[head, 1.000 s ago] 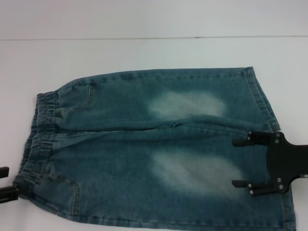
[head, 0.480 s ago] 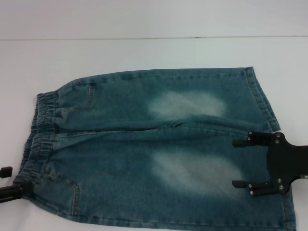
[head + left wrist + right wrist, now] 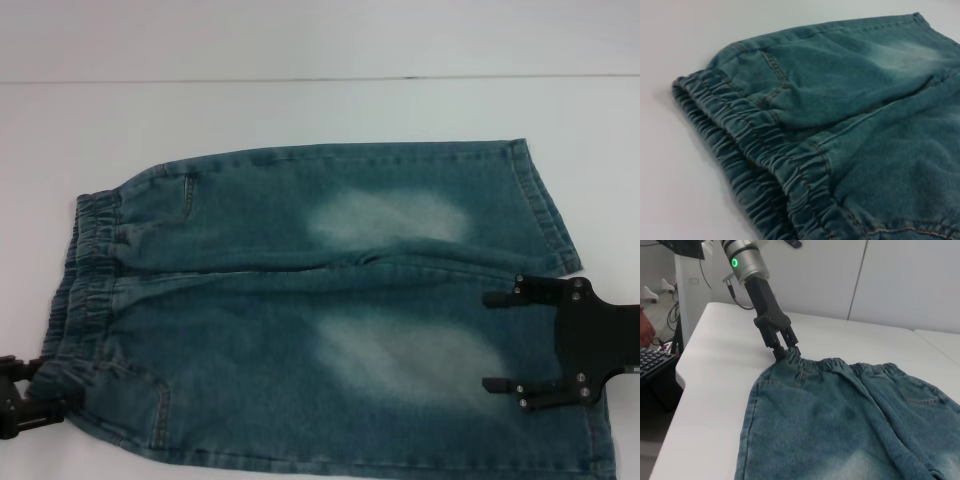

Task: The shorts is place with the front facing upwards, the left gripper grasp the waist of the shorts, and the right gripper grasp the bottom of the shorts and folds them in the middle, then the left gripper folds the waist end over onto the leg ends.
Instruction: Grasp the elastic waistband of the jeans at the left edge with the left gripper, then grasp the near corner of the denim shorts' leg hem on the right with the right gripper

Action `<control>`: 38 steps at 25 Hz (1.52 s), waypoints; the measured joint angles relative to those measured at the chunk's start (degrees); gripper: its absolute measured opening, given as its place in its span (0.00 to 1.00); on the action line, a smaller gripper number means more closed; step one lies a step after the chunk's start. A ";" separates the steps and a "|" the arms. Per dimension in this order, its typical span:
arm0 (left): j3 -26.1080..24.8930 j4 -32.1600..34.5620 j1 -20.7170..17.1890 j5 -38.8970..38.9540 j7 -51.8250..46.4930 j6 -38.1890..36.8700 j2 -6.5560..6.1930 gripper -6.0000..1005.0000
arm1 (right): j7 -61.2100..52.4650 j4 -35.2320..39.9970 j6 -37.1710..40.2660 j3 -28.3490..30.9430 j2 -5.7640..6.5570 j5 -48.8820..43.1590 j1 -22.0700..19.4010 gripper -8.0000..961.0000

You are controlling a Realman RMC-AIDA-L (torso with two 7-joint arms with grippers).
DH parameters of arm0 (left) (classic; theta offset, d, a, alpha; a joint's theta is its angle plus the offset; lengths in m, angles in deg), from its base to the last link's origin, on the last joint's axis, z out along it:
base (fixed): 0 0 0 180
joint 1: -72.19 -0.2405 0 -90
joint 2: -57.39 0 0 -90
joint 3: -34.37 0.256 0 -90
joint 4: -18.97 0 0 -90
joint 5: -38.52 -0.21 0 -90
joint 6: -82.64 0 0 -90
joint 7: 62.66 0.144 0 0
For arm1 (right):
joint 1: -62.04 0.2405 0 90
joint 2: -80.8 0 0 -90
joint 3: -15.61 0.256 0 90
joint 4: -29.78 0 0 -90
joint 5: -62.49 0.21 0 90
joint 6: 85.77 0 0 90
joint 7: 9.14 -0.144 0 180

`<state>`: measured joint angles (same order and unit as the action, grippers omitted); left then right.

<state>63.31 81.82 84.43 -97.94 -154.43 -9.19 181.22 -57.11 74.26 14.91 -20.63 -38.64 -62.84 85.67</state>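
Note:
The blue denim shorts lie flat on the white table, front up. The ruffled waist is at the left and the leg ends are at the right. My left gripper is at the near corner of the waist. In the right wrist view the left gripper has its fingers open at that corner of the waist. The left wrist view shows the gathered band close up. My right gripper is open just above the near leg, a little inside the bottom of the shorts.
The white table extends beyond the shorts on the far side and to the left. A table seam runs across the back. In the right wrist view a keyboard and equipment stand beyond the table's edge.
My left gripper has dropped onto the near waist corner and its fingers are still open there. The waistband corner has bunched slightly. The right gripper has barely moved.

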 joint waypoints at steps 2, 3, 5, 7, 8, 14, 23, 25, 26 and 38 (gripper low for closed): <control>0.35 -0.25 0.25 -0.03 0.48 -0.16 -0.02 0.73 | 0.04 0.00 0.00 -0.01 0.00 -0.03 0.01 0.92; 0.41 -0.36 0.38 -0.03 0.60 -0.25 -0.03 0.71 | 0.06 0.00 -0.01 0.00 0.00 -0.03 0.01 0.92; 0.54 -0.48 0.64 -0.04 0.63 -0.33 -0.08 0.67 | 0.10 0.00 -0.04 0.00 0.00 -0.04 0.01 0.92; 0.77 -0.52 0.77 -0.04 0.63 -0.31 -0.10 0.63 | 0.09 0.00 -0.02 0.02 0.00 -0.11 0.01 0.92; 0.90 -0.54 0.82 -0.04 0.61 -0.10 -0.09 0.61 | 0.08 0.00 0.00 0.02 0.00 -0.14 0.01 0.92; 1.03 -0.62 0.88 -0.04 0.38 1.63 0.06 0.40 | -0.06 0.00 0.12 0.01 0.00 -0.13 -0.08 0.92; 1.03 -1.12 1.19 0.59 1.93 3.20 0.21 0.08 | -9.76 5.79 3.89 -1.02 1.55 -7.74 0.54 0.92; 0.90 -1.71 1.22 1.27 3.02 3.76 0.23 0.06 | -13.12 9.78 6.44 -1.00 1.65 -11.29 0.70 0.92; 0.86 -2.12 1.24 1.58 3.40 3.88 0.18 0.06 | -15.12 12.10 7.84 -0.89 1.71 -12.93 0.82 0.92; 1.69 -3.39 1.92 1.53 3.83 4.66 0.07 0.06 | -28.48 25.13 13.25 -6.80 1.59 -29.27 2.77 0.92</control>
<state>65.00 78.43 86.35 -96.40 -150.60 -4.53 181.29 -85.59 99.39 28.16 -27.42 -37.05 -92.11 88.44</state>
